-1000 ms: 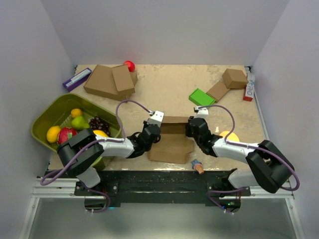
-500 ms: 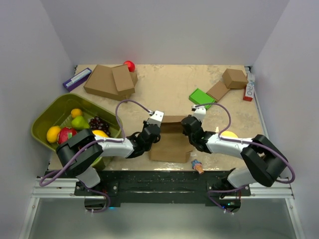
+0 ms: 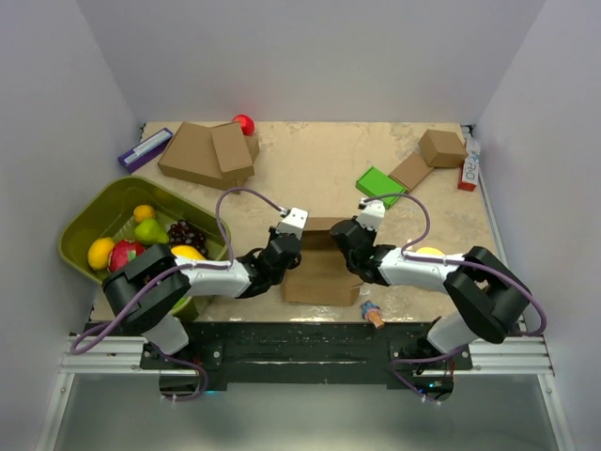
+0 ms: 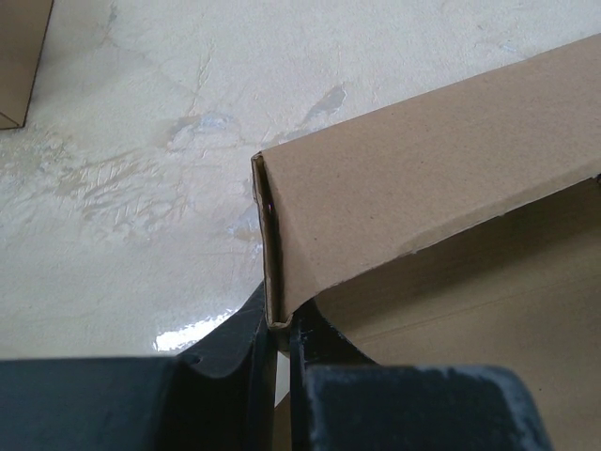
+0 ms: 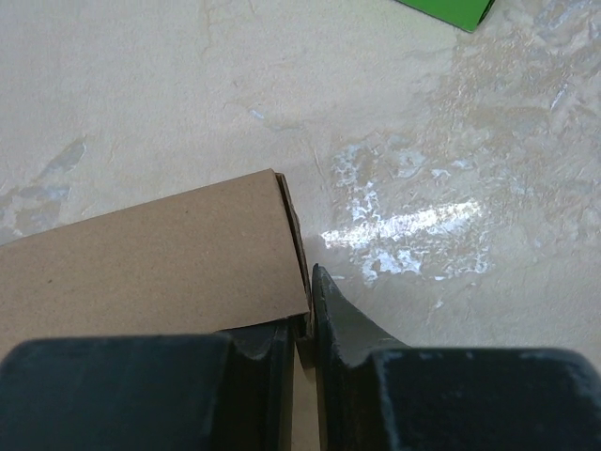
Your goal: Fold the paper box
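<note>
Paper box (image 3: 321,271) lies at the near centre of the table (image 3: 319,169), between both arms. Left gripper (image 4: 280,324) is pinched on the left corner of its upright wall, and right gripper (image 5: 305,319) on the right corner. 1 wall is raised. The interior is open, so closure appears outstanding.

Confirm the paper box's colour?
Plain brown, no print. The paper box shows best in the left wrist view.
</note>
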`<state>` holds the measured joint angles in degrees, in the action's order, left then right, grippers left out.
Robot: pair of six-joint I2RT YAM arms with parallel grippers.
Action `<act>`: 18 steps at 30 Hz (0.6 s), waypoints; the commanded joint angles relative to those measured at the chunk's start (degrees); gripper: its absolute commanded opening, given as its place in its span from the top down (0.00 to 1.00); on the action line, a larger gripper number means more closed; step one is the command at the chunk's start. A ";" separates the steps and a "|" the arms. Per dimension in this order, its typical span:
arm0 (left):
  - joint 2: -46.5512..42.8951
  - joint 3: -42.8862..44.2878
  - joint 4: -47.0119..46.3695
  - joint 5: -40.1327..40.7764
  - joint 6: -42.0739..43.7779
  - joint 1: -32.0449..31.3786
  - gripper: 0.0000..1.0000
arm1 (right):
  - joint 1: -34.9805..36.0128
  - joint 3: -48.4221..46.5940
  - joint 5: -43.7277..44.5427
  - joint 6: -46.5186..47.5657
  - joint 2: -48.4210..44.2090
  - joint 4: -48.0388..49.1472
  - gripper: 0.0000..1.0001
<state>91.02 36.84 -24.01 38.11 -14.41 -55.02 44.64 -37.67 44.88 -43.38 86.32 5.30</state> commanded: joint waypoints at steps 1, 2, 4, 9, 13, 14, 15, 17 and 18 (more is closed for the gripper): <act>-3.13 -1.42 1.60 0.92 -0.88 0.62 1.00 | -1.22 0.14 5.92 -5.31 2.45 -7.49 1.00; -3.22 -1.59 1.51 0.83 -0.97 0.79 1.00 | -1.22 0.14 6.09 -5.49 2.53 -7.67 1.00; -3.13 -1.68 1.51 0.74 -0.97 0.97 1.00 | -1.14 -0.12 6.18 -5.93 2.71 -8.29 1.00; -3.48 -2.21 1.69 0.92 -0.97 1.85 1.00 | -1.14 -1.09 6.88 -7.16 3.59 -10.04 1.00; -4.54 -2.74 2.30 1.27 -1.14 2.82 1.00 | -1.14 -1.35 7.41 -7.95 3.68 -11.01 1.00; -4.71 -2.74 2.65 1.27 -1.14 3.25 1.00 | -1.14 -1.35 7.41 -8.21 3.68 -11.19 1.00; -5.15 -2.83 2.74 1.27 -1.32 3.43 1.00 | -1.22 -1.35 7.50 -8.48 3.68 -11.45 1.00; -5.77 -3.18 2.83 1.27 -1.58 3.78 1.00 | -1.22 -1.53 7.68 -8.92 3.85 -11.80 1.00; -6.38 -3.26 2.74 1.27 -1.58 3.78 1.00 | -1.14 -1.62 7.76 -9.27 4.03 -12.15 1.00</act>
<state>88.31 35.48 -23.40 35.42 -14.98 -52.56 45.39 -40.05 45.93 -48.25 87.79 1.93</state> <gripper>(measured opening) 0.112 0.116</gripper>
